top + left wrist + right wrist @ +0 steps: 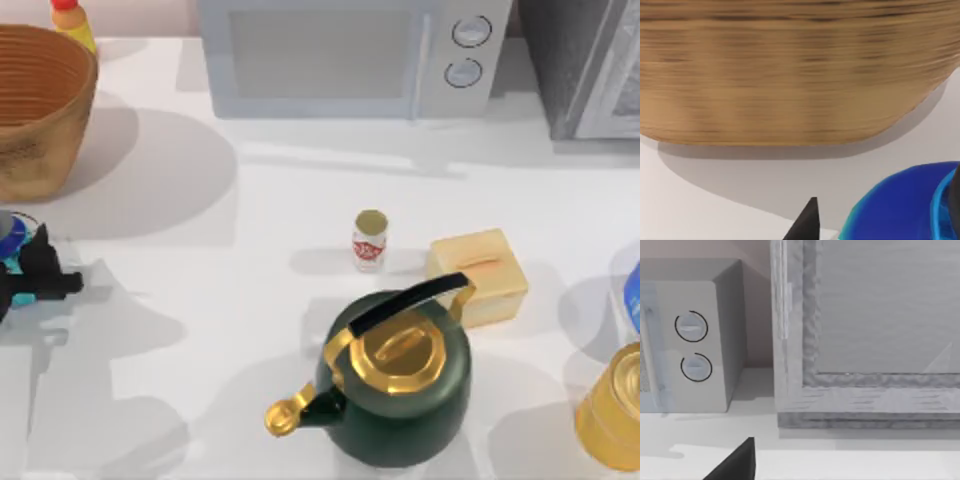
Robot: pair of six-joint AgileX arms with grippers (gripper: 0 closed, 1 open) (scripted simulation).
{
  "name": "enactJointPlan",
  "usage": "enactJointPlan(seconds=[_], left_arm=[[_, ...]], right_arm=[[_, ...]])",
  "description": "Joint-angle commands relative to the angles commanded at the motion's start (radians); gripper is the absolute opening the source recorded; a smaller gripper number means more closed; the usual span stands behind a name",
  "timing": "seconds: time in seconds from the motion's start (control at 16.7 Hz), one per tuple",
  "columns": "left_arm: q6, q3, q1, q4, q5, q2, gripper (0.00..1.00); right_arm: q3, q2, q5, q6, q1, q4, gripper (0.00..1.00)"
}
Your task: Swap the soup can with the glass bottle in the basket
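At the table's left edge my left gripper (35,272) is shut on the glass bottle (10,240), a cyan cylinder with a blue top. In the left wrist view the bottle (905,205) sits beside one dark fingertip (806,225), with the wicker basket (790,75) close behind it. The basket (40,110) stands at the back left, and I see nothing inside it. The soup can (370,240), white with a red label and gold top, stands upright mid-table. One fingertip (737,464) of my open right gripper faces the back right corner.
A dark green kettle (400,390) with gold trim stands in front of the soup can, with a tan box (478,275) to its right. A golden can (615,405) sits at the right edge. A microwave (345,55), a grey cabinet (590,65) and a yellow bottle (72,22) line the back.
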Motion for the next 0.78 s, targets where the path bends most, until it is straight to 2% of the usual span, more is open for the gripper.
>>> enactJointPlan(seconds=[0.3, 0.78], left_arm=[[0.000, 0.000, 0.000, 0.000, 0.000, 0.000, 0.02], [0.000, 0.000, 0.000, 0.000, 0.000, 0.000, 0.00]], right_arm=[[0.000, 0.000, 0.000, 0.000, 0.000, 0.000, 1.00], [0.000, 0.000, 0.000, 0.000, 0.000, 0.000, 1.00]])
